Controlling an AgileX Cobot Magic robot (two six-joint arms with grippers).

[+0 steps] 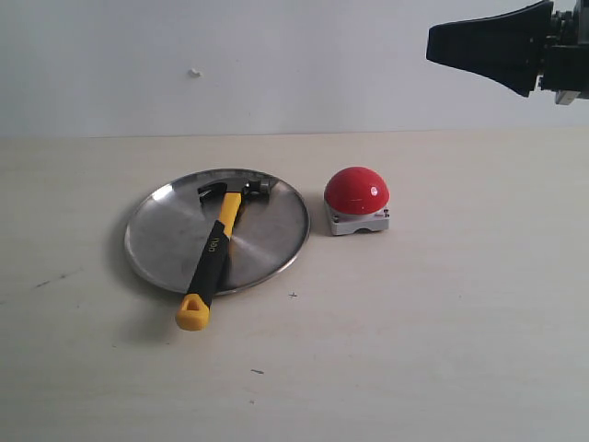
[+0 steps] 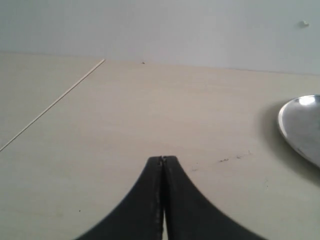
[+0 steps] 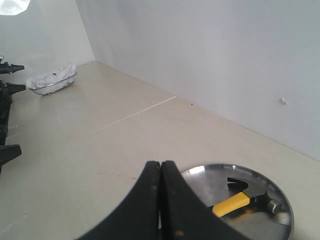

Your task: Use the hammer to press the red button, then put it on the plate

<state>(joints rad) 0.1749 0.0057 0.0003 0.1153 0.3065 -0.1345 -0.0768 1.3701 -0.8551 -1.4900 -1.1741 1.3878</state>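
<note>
Across the scuffed round silver metal plate (image 1: pixel 156 235) lies the stiff, head-heavy yellow-and-black claw hammer (image 1: pixel 217 247), likely best taken at its black mid-handle; left gripper (image 2: pixel 162 160) and right gripper (image 3: pixel 161 164) are clenched empty.

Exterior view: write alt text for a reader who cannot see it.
A hammer lies on a round metal plate, handle end past the rim. A red button sits beside it; the shut right gripper hangs above.
</note>
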